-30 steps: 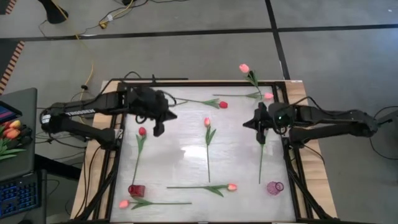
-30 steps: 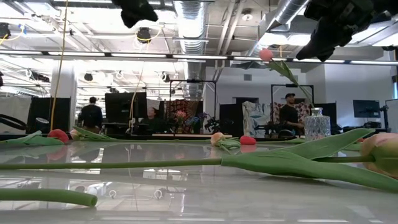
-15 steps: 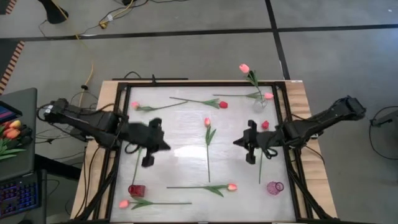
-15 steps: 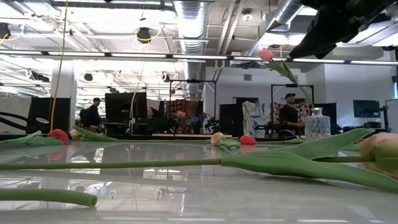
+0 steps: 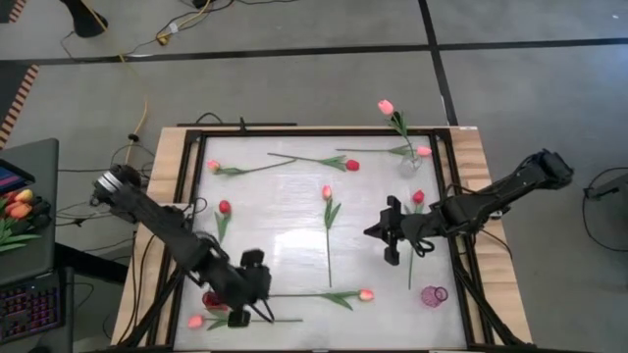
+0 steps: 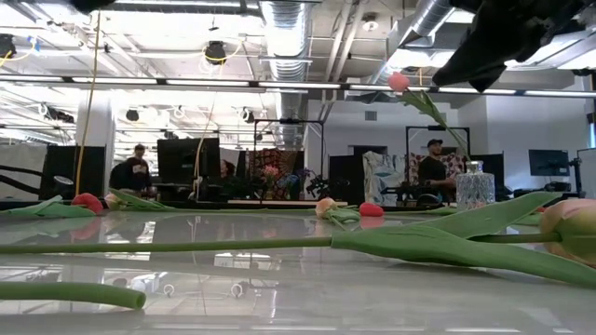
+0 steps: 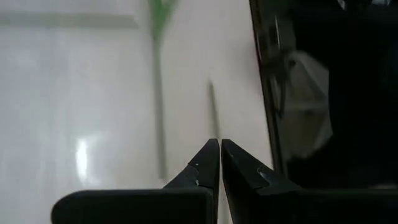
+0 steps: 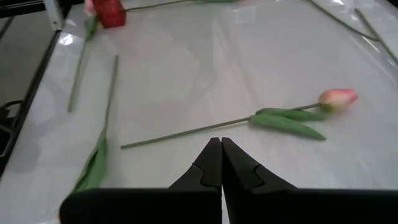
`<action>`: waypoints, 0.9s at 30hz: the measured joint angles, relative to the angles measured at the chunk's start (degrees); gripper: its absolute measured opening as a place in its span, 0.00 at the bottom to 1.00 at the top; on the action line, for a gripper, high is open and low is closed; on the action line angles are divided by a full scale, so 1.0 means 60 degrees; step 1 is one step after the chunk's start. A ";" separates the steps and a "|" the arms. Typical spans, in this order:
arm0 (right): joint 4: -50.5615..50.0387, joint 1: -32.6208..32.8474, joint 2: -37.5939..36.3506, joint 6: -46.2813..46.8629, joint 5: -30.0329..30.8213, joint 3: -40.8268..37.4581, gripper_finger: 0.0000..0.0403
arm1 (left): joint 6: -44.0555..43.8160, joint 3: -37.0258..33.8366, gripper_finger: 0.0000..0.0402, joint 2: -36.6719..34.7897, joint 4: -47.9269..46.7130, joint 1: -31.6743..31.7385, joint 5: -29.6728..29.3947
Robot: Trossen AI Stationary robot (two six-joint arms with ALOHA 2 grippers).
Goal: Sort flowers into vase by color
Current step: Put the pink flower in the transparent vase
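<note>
While the thin-stemmed fake tulips (image 5: 328, 230) with red and pink heads lie scattered on the glossy white table (image 5: 285, 245), nothing's vased by the arms yet. The left gripper (image 5: 238, 316) just swung down to the near-left corner by the small red vase (image 5: 215, 300), clenched empty. The right gripper (image 5: 392, 257) is pinched shut mid-table.

- Tulips (image 5: 328, 230) lie scattered flat across the tabletop (image 5: 285, 211).
- One vase (image 5: 410, 162) stands at the far right corner, two vases (image 5: 216, 300) at the near corners.
- Left gripper (image 5: 238, 316) hangs over the near left corner.
- Right gripper (image 5: 391, 257) hangs right of centre.
</note>
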 joint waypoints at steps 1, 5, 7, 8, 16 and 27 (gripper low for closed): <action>0.0019 0.0076 -0.0005 0.0023 0.0000 0.0000 0.07 | -0.0226 0.0032 0.01 0.0278 0.0007 -0.0094 0.0229; 0.0082 0.0330 -0.0006 0.0291 -0.0002 0.0000 0.07 | -0.0803 0.0249 0.01 0.1208 0.0020 -0.0416 0.0919; 0.0137 0.0465 -0.0006 0.0322 0.0000 0.0000 0.07 | -0.1099 0.0325 0.01 0.1556 0.0001 -0.0491 0.1051; 0.0176 0.0542 -0.0006 0.0328 0.0000 0.0000 0.07 | -0.1240 0.0336 0.01 0.1706 0.0004 -0.0513 0.1113; 0.0370 0.0786 -0.0006 0.0343 -0.0004 0.0000 0.07 | -0.1743 0.0336 0.04 0.2493 -0.0403 -0.0523 0.1757; 0.0332 0.0786 -0.0006 0.0311 -0.0007 0.0000 0.07 | -0.1924 0.0192 0.35 0.2497 -0.0433 -0.0801 0.1448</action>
